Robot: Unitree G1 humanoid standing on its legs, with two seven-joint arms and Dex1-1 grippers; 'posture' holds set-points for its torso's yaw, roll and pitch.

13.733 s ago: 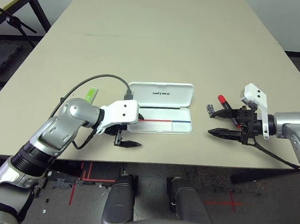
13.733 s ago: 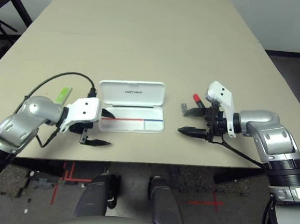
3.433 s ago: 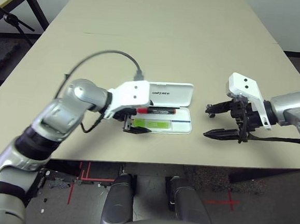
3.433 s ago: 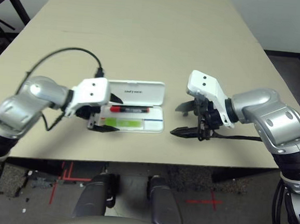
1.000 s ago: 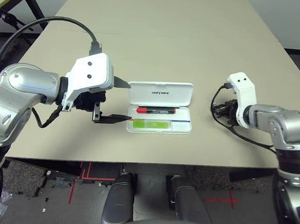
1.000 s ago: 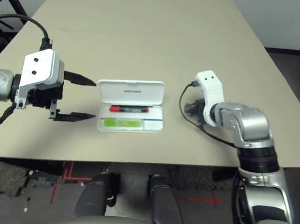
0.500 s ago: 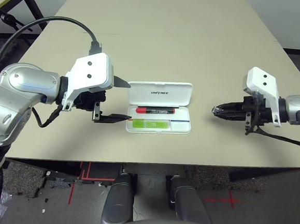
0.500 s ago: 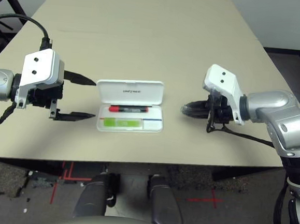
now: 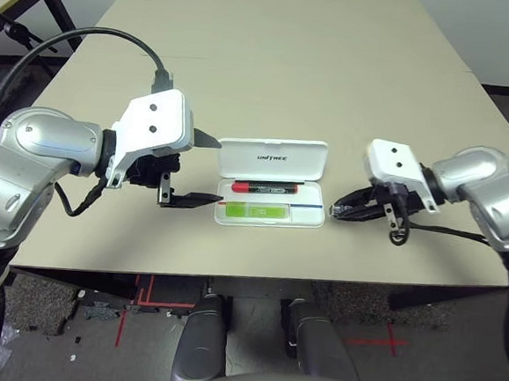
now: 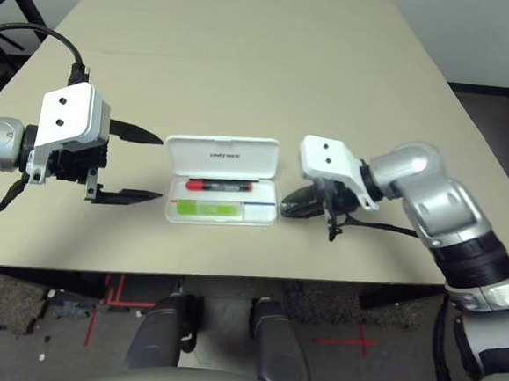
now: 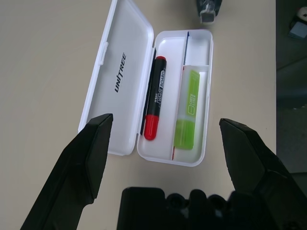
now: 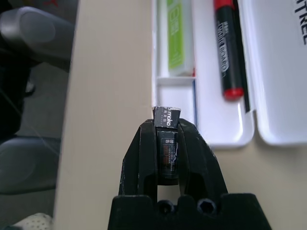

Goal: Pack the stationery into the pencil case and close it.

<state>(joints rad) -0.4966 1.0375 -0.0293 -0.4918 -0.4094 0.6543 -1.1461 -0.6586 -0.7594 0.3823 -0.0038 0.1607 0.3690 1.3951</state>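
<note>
A smooth, matte beige table (image 9: 272, 77) fills most of my view, with a dark floor (image 9: 252, 332) marked by red tape beyond its near edge. On it lies the case (image 9: 270, 220), white hard plastic with rounded corners, its lid (image 9: 273, 159) hinged open and carrying small dark lettering. Inside, next to the hinge, I see the marker (image 11: 156, 98), a glossy black cylinder with a red cap; alongside it, in the outer part, lies the stick (image 11: 188, 112), flat, part lime green and part clear. A thin red and blue line runs along the tray, partly covered by the stick. My left gripper (image 11: 165, 122) stands wide open at the case's left, its angular black fingers empty. My right gripper (image 12: 166, 125) is closed on the clip (image 12: 167, 117), a small, boxy grey-black piece with fine print, just beside the case's right end. The clip's sides are hidden between the fingers, and I can't make out most of its print. In the right wrist view the lid and marker are cut off by the frame.
</note>
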